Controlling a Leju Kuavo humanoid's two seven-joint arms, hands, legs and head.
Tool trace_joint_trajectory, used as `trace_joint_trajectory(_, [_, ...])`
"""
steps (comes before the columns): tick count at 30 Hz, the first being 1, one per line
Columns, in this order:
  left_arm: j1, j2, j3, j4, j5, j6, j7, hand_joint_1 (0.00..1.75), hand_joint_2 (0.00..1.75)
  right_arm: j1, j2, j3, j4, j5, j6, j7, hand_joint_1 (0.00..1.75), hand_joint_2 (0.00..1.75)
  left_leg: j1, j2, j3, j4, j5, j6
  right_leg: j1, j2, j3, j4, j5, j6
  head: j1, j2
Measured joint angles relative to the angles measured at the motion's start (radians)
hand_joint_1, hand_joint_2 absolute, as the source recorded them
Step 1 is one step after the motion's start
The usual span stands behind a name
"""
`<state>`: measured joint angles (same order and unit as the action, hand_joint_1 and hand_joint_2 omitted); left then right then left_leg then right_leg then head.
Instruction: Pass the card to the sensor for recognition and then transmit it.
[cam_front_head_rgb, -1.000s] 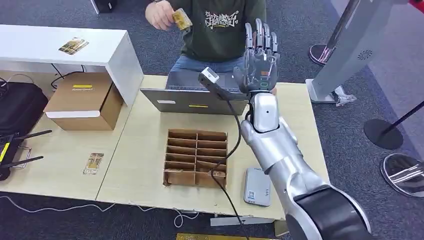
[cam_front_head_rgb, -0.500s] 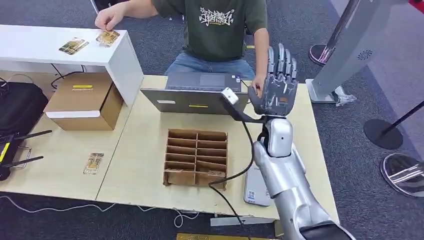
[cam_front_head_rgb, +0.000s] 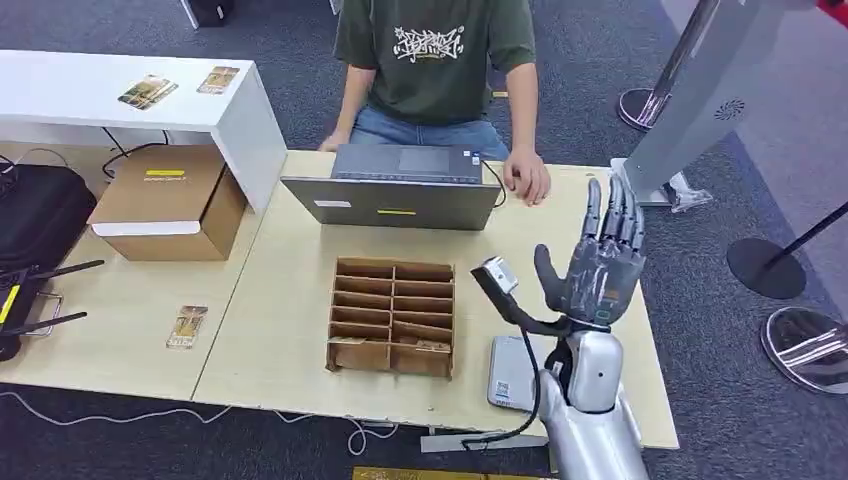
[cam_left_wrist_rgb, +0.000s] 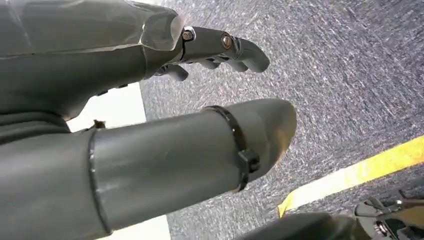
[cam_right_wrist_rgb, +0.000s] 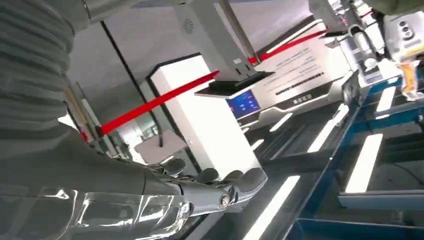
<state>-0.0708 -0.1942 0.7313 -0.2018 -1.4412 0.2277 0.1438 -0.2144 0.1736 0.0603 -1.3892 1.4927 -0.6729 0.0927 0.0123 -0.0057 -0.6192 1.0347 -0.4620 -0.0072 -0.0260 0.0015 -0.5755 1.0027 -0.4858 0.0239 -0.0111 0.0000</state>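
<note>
The right robot hand (cam_front_head_rgb: 598, 268) stood raised above the surface (cam_front_head_rgb: 290, 300), fingers spread, holding nothing. The left robot hand (cam_left_wrist_rgb: 200, 47) held nothing; its fingertips were partly hidden. Two cards (cam_front_head_rgb: 180, 83) lay on the white shelf (cam_front_head_rgb: 90, 90).

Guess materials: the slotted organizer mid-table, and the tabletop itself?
Slotted organizer: looks like brown corrugated cardboard, matte, with thin folded dividers and a raw, slightly torn front edge. Tabletop: pale wood-grain surface, smooth with a low sheen, probably laminate over board rather than solid wood; a seam splits it into two panels. The edge build can't be told.
</note>
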Motion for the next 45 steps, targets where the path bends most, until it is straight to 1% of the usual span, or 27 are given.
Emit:
trace_joint_trajectory(6, [0.001,0.0,0.01,0.0,0.005,0.006,-0.005,0.0,0.0,0.126,-0.017,0.018,-0.121,0.001,0.0,0.04,0.0,1.75,0.0,0.0,0.0,0.0,0.0,0.0,0.0,0.0,0.0,0.0,0.0,0.0,0.0,0.0])
trace_joint_trajectory(10, [0.001,0.0,0.018,0.0,0.015,0.006,-0.008,0.0,0.0,0.205,-0.023,0.021,-0.178,0.002,0.0,0.045,0.0,1.75,0.0,0.0,0.0,0.0,-0.001,0.0,0.0,0.0,0.0,0.0,-0.001,0.001,0.0,0.0])
trace_joint_trajectory(18, [0.001,-0.001,0.039,0.0,0.039,0.01,-0.001,0.0,0.0,0.324,-0.026,0.026,-0.228,0.002,0.0,0.052,0.0,1.75,0.0,0.0,0.0,0.0,-0.001,0.0,0.0,0.0,0.0,0.0,-0.001,0.001,0.0,0.0])
trace_joint_trajectory(24, [0.001,-0.003,0.059,0.0,0.06,0.018,0.006,0.0,0.0,0.373,-0.026,0.027,-0.237,0.002,0.006,0.051,0.0,1.75,0.0,0.0,0.0,0.0,-0.001,0.0,0.0,-0.001,0.001,0.0,-0.001,0.001,0.0,0.0])
trace_joint_trajectory(27, [0.001,-0.004,0.071,0.0,0.065,0.023,0.007,0.0,0.0,0.391,-0.027,0.03,-0.245,0.002,0.021,0.056,0.0,1.75,0.0,0.0,0.0,0.0,-0.001,0.0,0.0,0.0,0.001,0.0,-0.001,0.001,0.0,0.0])
trace_joint_trajectory(31, [0.001,-0.004,0.078,0.0,0.068,0.024,0.01,0.0,0.0,0.417,-0.045,0.053,-0.265,0.002,0.056,0.09,0.0,1.75,0.0,0.0,0.0,0.0,-0.001,0.0,0.0,-0.001,0.001,0.0,-0.001,0.001,0.0,0.0])
trace_joint_trajectory(35, [0.0,-0.004,0.084,0.0,0.071,0.023,0.019,0.0,0.0,0.435,-0.082,0.082,-0.284,0.002,0.083,0.135,0.0,1.75,0.0,0.0,0.0,0.0,-0.001,0.001,0.0,0.0,0.001,0.0,-0.001,0.001,0.0,0.0])
trace_joint_trajectory(41, [0.001,-0.005,0.094,0.0,0.077,0.024,0.022,0.0,0.0,0.446,-0.122,0.14,-0.301,0.002,0.125,0.22,0.0,1.75,0.0,0.0,0.0,0.0,-0.001,0.001,0.0,0.0,0.001,0.0,-0.001,0.001,0.0,0.0])
trace_joint_trajectory(45, [0.0,-0.005,0.1,0.0,0.08,0.024,0.023,0.0,0.0,0.446,-0.151,0.206,-0.3,0.002,0.162,0.291,0.0,1.75,0.0,0.0,0.0,0.0,-0.001,0.001,0.0,0.0,0.001,0.0,-0.001,0.001,0.0,0.0])
